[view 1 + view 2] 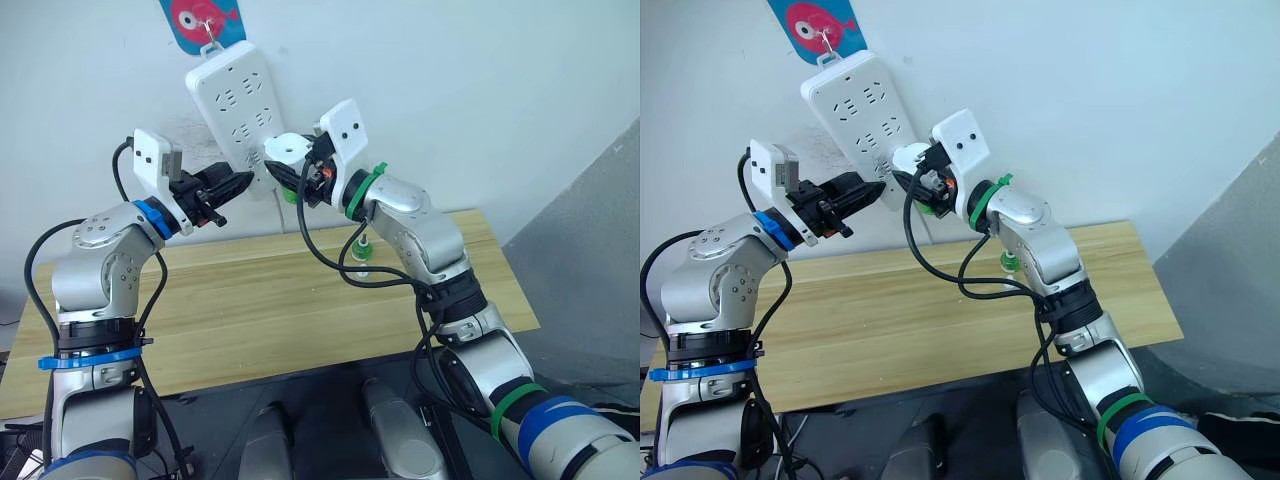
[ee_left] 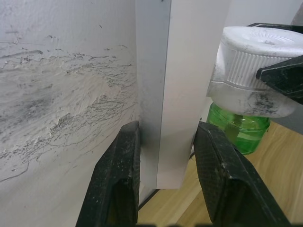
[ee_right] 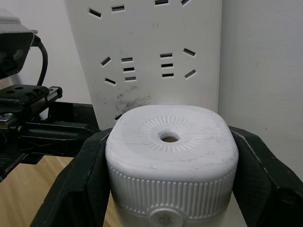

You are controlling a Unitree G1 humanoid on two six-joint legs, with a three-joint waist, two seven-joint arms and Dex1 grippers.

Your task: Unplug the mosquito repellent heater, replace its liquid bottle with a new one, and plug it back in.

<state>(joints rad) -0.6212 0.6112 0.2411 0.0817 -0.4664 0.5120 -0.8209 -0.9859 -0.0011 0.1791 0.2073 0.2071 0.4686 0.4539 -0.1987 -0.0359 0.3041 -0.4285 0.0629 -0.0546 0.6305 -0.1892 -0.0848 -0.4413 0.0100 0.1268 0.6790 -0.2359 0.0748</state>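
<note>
The mosquito repellent heater (image 3: 170, 156), white and rounded with a hole on top, is held between the fingers of my right gripper (image 1: 288, 165), which is shut on it. A green liquid bottle (image 2: 239, 130) hangs beneath it. The heater sits close against the lower face of the white power strip (image 1: 235, 100) hanging on the wall; its prongs are hidden. My left gripper (image 1: 240, 185) comes in from the left, its two fingers (image 2: 118, 175) clamped on either side of the strip's lower edge. A second small green bottle (image 1: 362, 250) stands on the table under my right forearm.
The wooden table (image 1: 250, 310) runs below both arms, its front edge near me. The strip hangs from a hook on a pink and blue sticker (image 1: 200, 18). A black cable (image 1: 330, 262) loops from my right wrist down toward the standing bottle.
</note>
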